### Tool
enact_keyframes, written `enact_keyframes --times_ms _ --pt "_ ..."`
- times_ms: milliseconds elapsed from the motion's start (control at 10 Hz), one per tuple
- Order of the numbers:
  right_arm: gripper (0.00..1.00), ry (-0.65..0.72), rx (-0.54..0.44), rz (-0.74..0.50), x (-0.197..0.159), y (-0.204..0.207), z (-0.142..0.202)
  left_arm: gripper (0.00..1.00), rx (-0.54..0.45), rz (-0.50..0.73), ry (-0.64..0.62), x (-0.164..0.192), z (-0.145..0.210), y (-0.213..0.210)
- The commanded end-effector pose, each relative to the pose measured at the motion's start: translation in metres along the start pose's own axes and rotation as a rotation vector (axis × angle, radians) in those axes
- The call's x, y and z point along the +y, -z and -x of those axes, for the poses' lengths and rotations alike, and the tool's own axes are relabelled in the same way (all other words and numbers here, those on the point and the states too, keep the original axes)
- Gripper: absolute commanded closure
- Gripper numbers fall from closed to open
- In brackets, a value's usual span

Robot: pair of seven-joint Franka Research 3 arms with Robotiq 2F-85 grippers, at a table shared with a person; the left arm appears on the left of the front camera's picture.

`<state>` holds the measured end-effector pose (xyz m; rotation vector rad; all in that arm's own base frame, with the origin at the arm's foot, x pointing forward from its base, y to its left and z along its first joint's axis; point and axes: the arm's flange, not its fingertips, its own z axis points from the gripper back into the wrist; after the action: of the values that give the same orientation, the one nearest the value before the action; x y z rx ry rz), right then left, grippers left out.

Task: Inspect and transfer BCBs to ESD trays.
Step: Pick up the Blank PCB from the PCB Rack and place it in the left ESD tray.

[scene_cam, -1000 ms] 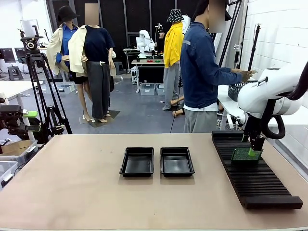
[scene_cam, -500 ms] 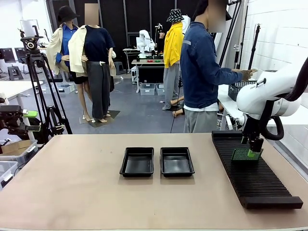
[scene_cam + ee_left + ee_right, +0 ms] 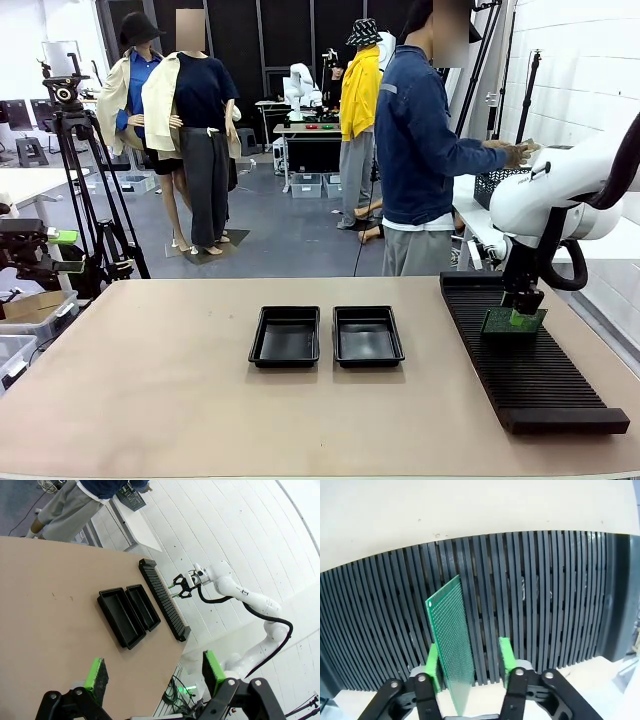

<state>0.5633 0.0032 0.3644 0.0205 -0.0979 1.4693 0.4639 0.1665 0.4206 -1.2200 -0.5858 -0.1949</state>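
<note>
The right gripper hangs over the rack with its fingers pointing down at it. Its jaws are partly spread and straddle a BCB that stands upright on edge in one of the rack's slots. The BCB's lower edge sits in the slot beyond the fingertips, and its upper edge reaches back between the fingers. It is off-centre in the gap. One pad is against its face or just beside it; which of the two cannot be told. The other pad stands clear, with dark rack showing between it and the BCB. So the gripper surrounds the BCB without pinching it.

The two trays lie side by side on the table, well apart from this gripper, off to its left near the table's middle.

The left gripper hangs high above the table, jaws spread wide. Far beyond its fingertips lie the trays, then the rack just past them, then the right arm.

Behind the right gripper, past the table's far edge, a person stands turned sideways, a hand held out toward a side bench.
</note>
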Motion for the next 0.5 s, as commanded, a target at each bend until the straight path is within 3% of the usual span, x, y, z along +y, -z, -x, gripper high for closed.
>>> enact_keyframes --times_ms 0,100,400 --pt "0.84 0.011 0.021 -0.014 -0.0070 0.0015 -0.0013 0.00 -0.003 -0.002 -0.011 -0.0016 -0.0012 -0.0011" --pt "0.98 0.010 0.021 -0.012 -0.0066 0.0011 -0.0013 0.00 -0.003 -0.002 -0.011 -0.0016 -0.0012 -0.0011" --pt "1.00 0.009 0.035 -0.013 -0.0073 0.0013 -0.0010 0.00 -0.003 -0.002 -0.011 -0.0016 -0.0012 -0.0011"
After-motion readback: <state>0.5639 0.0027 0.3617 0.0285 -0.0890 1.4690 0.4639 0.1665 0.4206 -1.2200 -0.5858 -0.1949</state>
